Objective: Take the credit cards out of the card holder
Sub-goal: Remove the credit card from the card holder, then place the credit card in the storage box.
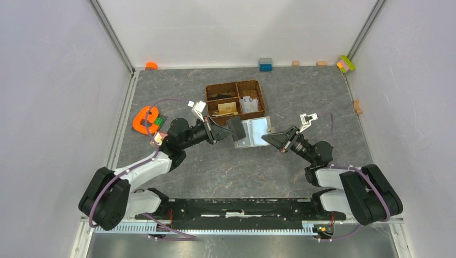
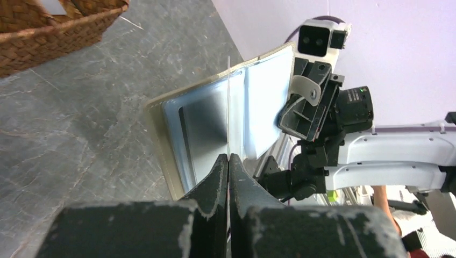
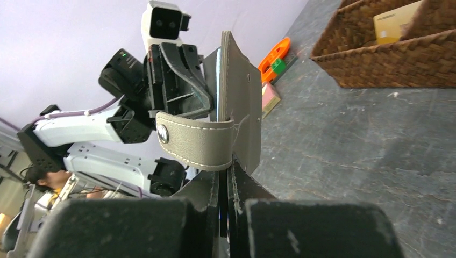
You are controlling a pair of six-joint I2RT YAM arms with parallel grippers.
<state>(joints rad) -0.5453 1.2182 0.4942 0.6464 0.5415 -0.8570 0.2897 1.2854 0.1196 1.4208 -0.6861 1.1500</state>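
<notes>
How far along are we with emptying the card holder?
Done: one orange-tan card lies in the basket. In hand: the card holder hangs open between the left gripper and right gripper, both shut. Left: the left pinches a thin edge; card or flap, unclear.

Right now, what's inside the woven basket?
An orange-tan card lies in the basket's near-left compartment, a pale grey object on the right. The far-left compartment is too dark to tell.

Robot lab cell; white panel walls [image 1: 54, 80]; aluminium posts [image 1: 112, 36]

2 black-and-white arms [image 1: 141, 171], seemingly purple cables [image 1: 161, 100]
</notes>
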